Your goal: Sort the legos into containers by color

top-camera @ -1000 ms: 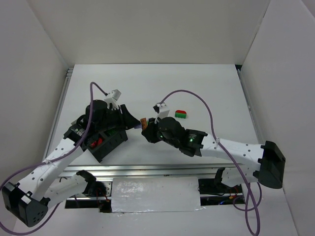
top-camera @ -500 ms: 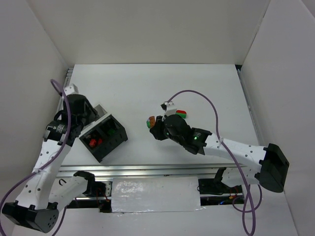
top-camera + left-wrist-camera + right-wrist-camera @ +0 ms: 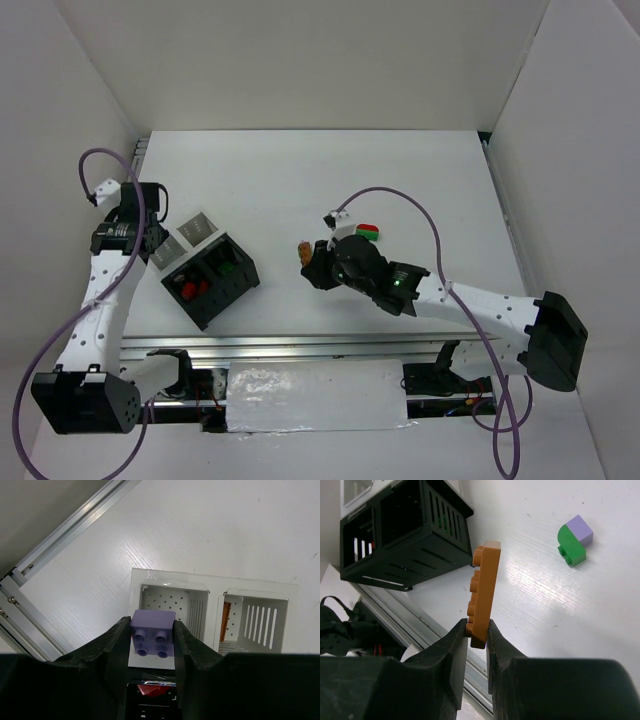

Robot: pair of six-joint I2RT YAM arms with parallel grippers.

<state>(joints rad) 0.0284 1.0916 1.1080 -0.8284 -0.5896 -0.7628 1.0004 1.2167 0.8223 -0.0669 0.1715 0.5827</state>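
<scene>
A pale lilac brick (image 3: 152,639) is pinched between the two fingers of the left gripper (image 3: 152,630), studs facing the wrist camera, and is held above the two open compartments of the white bin beside the black box (image 3: 210,280), near the table's left rim. An orange plate (image 3: 482,592) is clamped edge-on by its lower end between the closed-in fingers of the right gripper (image 3: 476,627), most of its length standing clear above the fingertips; it is carried over the middle of the table (image 3: 420,170), to the right of the box and apart from it. Red bricks (image 3: 190,290) are seen in one compartment of the black box and a green brick (image 3: 226,267) in the next. A green and lilac brick (image 3: 574,542) is left lying on the table beyond the plate, and a red and green brick (image 3: 368,233) is seen just behind the right wrist.
</scene>
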